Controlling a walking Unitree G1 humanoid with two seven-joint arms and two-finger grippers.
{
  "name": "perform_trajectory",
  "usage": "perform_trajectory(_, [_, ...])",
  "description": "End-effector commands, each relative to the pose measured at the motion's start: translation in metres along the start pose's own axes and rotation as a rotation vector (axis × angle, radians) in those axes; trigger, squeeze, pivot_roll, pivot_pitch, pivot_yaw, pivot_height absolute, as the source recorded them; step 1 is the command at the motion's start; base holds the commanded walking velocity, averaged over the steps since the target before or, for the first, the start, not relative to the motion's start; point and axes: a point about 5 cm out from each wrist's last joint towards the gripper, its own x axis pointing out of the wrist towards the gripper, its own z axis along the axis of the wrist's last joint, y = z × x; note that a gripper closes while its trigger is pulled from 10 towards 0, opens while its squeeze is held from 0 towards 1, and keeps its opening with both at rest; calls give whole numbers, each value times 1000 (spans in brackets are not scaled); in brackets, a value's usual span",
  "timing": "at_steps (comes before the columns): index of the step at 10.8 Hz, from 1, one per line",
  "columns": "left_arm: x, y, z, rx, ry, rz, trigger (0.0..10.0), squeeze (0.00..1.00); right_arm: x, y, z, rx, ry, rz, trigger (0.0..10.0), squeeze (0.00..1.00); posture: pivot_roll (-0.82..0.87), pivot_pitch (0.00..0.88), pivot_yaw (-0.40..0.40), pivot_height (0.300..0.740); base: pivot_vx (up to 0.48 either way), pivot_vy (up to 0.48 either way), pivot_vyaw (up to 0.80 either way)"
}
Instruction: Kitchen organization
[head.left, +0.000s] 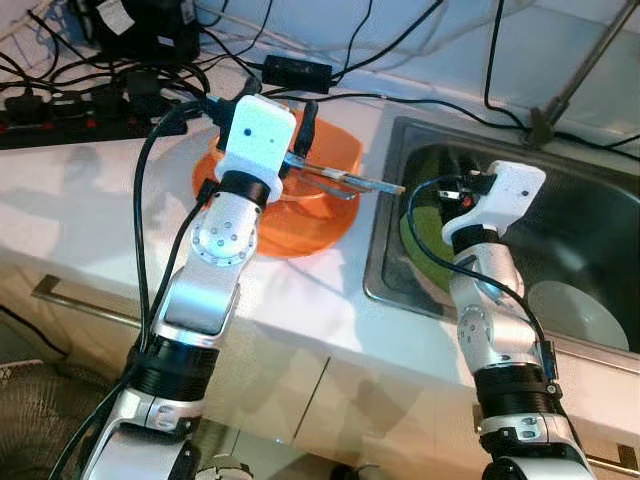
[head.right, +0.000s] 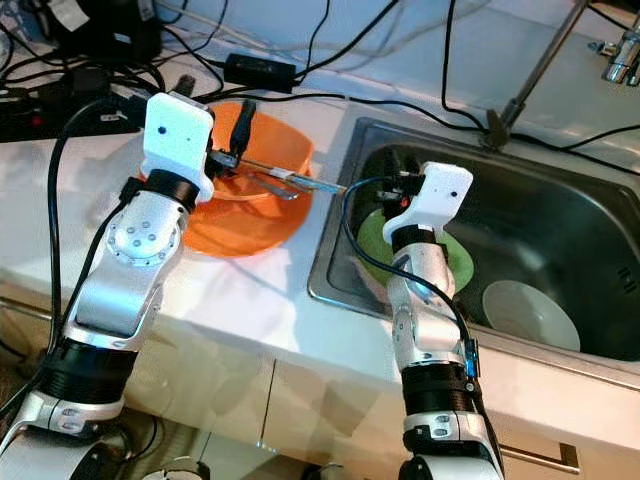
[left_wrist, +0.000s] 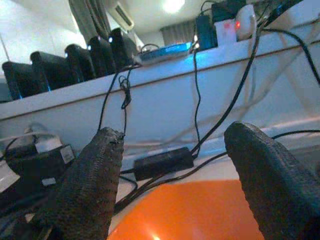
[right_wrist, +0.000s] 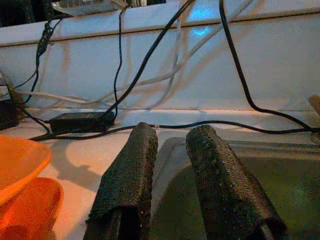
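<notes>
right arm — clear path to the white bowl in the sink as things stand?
Probably yes. The right gripper hangs over the sink's left end, above the green plate. The white bowl lies open to its right with nothing on top or between.

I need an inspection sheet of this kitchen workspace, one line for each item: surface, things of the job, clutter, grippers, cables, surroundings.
Surface: white counter with a steel sink set into it on the robot's right.
Things of the job: orange bowl on the counter, with metal utensils in it, one reaching over the rim toward the sink; green plate and white plate in the sink.
Clutter: black adapter and power strip at the back of the counter.
Grippers: left gripper open, above the orange bowl; right gripper over the sink's edge, fingers slightly apart, holding nothing.
Cables: black cables running across the back wall and counter.
Surroundings: cabinet fronts below the counter.
</notes>
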Motion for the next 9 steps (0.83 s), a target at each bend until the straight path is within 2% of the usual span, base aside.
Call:
perform_trajectory(1, [4, -1, 4, 10, -21, 12, 10000, 0, 1, -1, 3, 1, -4, -3, 10000, 0, 82, 40, -141, 740, 0, -304, 0])
perform_trajectory(9, [9, 7, 6, 39, -29, 43, 10000, 0, -2, 3, -2, -5, 19, -2, 10000, 0, 89, 71, -128, 740, 0, -340, 0])
